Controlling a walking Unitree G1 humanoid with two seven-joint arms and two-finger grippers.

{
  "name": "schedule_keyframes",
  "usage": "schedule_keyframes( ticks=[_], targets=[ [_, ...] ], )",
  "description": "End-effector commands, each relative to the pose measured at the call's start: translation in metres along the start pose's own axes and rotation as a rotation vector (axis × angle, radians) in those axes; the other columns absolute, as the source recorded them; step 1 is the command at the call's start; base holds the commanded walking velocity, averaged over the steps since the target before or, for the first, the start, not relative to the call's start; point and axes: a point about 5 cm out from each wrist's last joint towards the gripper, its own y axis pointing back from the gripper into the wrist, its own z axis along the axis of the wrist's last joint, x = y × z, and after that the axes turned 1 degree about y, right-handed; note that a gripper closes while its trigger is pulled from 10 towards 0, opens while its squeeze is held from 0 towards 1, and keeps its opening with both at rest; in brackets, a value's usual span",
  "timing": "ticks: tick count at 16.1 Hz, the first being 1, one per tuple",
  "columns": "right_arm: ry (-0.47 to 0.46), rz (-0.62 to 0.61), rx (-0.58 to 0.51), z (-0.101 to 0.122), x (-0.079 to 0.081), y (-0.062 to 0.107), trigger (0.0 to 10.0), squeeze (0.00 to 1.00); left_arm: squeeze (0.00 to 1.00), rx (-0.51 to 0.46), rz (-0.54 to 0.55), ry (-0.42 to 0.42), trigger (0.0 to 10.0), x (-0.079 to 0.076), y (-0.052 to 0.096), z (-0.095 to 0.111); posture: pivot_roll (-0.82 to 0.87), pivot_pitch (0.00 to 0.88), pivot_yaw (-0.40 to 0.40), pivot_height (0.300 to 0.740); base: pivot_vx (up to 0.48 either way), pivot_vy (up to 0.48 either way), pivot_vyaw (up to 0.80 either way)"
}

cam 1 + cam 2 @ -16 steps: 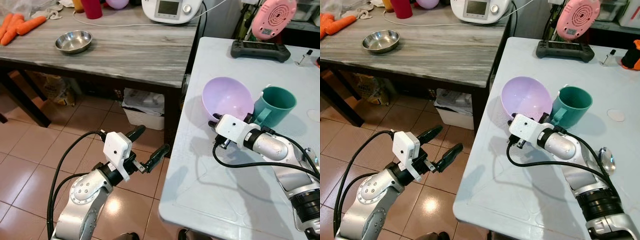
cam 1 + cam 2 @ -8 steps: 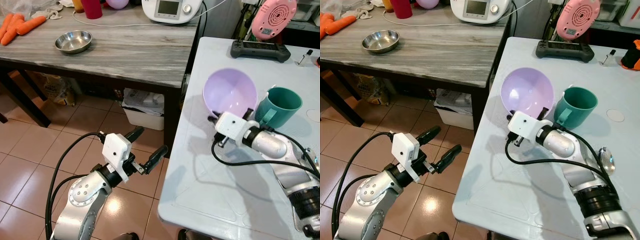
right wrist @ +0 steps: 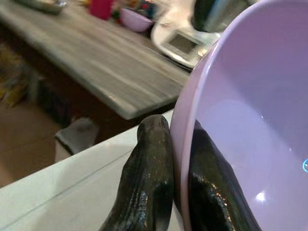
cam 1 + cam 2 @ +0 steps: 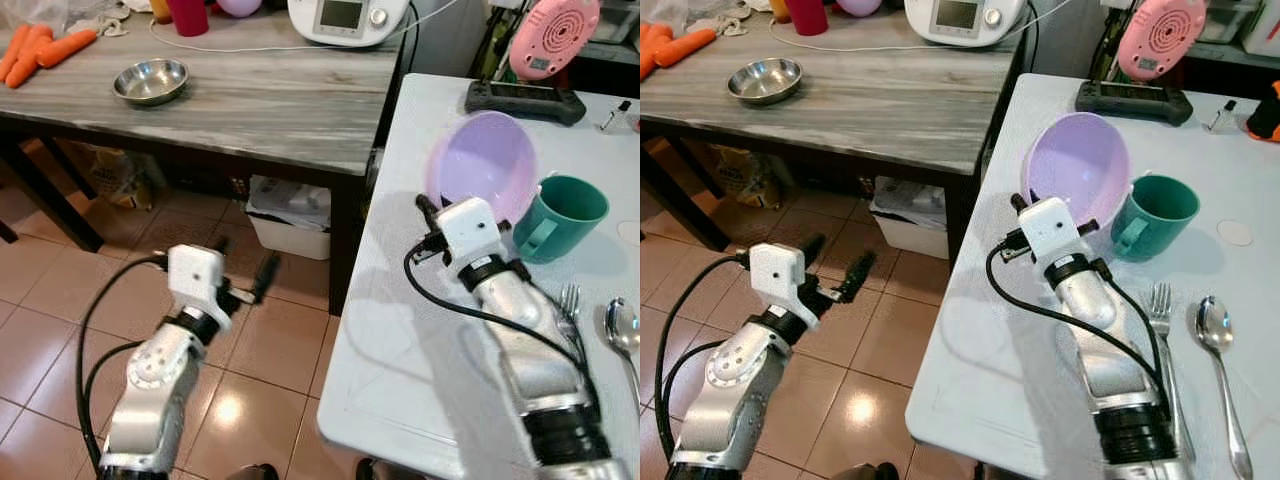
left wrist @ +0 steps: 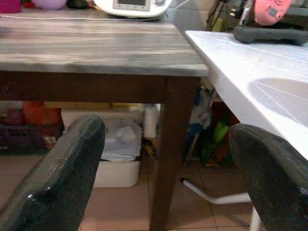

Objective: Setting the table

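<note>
A lilac plastic bowl stands tipped up on edge above the white table, next to a teal mug. My right gripper is shut on the bowl's lower rim, one black finger on each side of the wall. A fork and a spoon lie on the table to the right of my right arm. My left gripper hangs at about table height over the tiled floor left of the white table, open and holding nothing.
To the left is a wooden table with a steel bowl, carrots and a white appliance. A black controller lies at the white table's far end. A white bin sits under the wooden table.
My right gripper has lifted the lilac bowl and tipped it up on edge, farther back on the table. The left arm has swung to the left.
</note>
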Motion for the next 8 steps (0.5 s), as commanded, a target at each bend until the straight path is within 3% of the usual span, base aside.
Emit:
schedule_keyframes(
  ticks=[1,4,8],
  targets=[
    [-0.027,-0.072,-0.008,0.006,-0.006,0.002,10.0,0.00,0.00,0.004,0.015,0.007,10.0,0.003,0.000,-0.003,-0.14,0.145,0.040,0.740,0.000,0.000,0.00],
    [-0.042,-0.088,-0.008,0.008,-0.003,0.001,10.0,0.00,0.00,-0.013,-0.001,0.019,10.0,0.003,-0.009,0.000,-0.15,0.135,0.050,0.740,0.000,0.000,-0.76],
    [-0.051,-0.118,0.012,0.006,-0.010,0.003,10.0,0.00,0.00,-0.025,-0.010,0.014,10.0,0.003,-0.013,0.002,-0.15,0.131,0.047,0.740,0.000,0.295,-0.80]
  ],
)
